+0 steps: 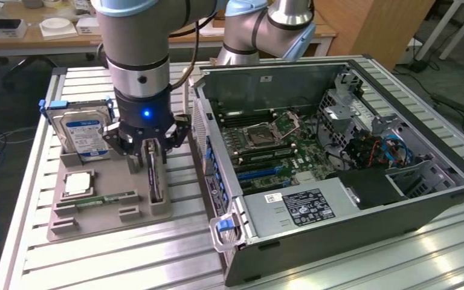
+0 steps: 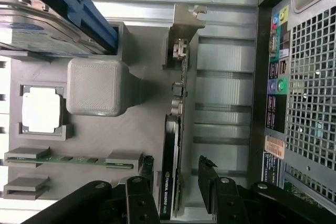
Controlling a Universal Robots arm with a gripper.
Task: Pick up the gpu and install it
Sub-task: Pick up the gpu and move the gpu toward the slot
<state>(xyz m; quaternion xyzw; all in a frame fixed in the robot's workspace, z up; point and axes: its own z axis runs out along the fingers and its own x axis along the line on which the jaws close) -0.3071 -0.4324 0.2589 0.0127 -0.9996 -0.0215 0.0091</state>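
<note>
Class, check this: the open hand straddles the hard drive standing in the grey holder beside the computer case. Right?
No. The open hand straddles the gpu, not the hard drive; the wrist view shows the card between its fingers. It stands in the grey holder beside the computer case.

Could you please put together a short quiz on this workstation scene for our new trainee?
1. Which part stands between the fingers of the open pincer? A hard drive, B gpu, C memory stick.
2. True or false: the computer case lies open on the exterior view's right.
3. Fill in: the gpu stands on its ___ in the grey holder.
Key: 1 B; 2 true; 3 edge.
</note>
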